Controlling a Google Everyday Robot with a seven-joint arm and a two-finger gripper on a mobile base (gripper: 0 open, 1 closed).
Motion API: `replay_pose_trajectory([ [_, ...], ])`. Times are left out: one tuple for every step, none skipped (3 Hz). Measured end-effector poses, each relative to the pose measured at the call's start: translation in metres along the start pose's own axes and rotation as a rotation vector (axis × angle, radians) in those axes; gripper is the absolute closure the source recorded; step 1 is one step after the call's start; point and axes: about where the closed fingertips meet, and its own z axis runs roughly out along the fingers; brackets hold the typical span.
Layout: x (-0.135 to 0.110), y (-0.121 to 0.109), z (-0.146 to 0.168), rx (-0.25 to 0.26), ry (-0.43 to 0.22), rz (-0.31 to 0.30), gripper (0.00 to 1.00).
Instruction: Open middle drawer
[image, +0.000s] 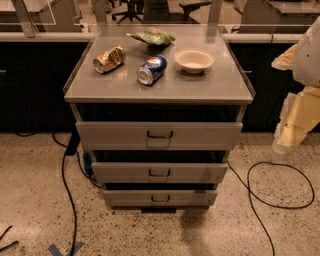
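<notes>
Camera view, the only one. Grey metal cabinet (210, 84) sits centre frame, seen from front and above, w/ three drawer fronts stacked below its flat top.

The middle drawer (122, 173) is lower centre of frame, between the top drawer (110, 135) above and the bottom drawer (125, 198) under it. Its small dark loop handle (159, 173) is at the centre of the front. There's a dark gap along the upper edge of each front. Can't tell how far out the middle one stands.

My gripper (286, 139) is at the right edge of frame, approx. level w/ the top drawer. It shows as a pale yellow-white shape hanging off the arm. It's well apart from the cabinet and touches nothing. It's wide open, and nothing is in its grasp.

On the cabinet top:
- crushed gold can (109, 59), upper left, lying on its side
- blue can (151, 69), centre, also on its side, near the gold one but not touching
- white bowl (194, 60), right of the blue can, upright
- green bag (152, 36), at the back edge, behind the cans

Speckled floor (200, 235) fills the bottom of frame. A black cable (63, 175) runs down the left side of the cabinet. A 2nd cable loop (274, 185) lies at lower right. A bit of blue tape (65, 248) is at lower left.
</notes>
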Motion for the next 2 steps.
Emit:
replay_pose_trajectory([
  [-0.0008, -0.0006, -0.0032, 0.019, 0.001, -0.002, 0.00],
  [0.0013, 0.0042, -0.0011, 0.053, -0.004, -0.041, 0.00],
])
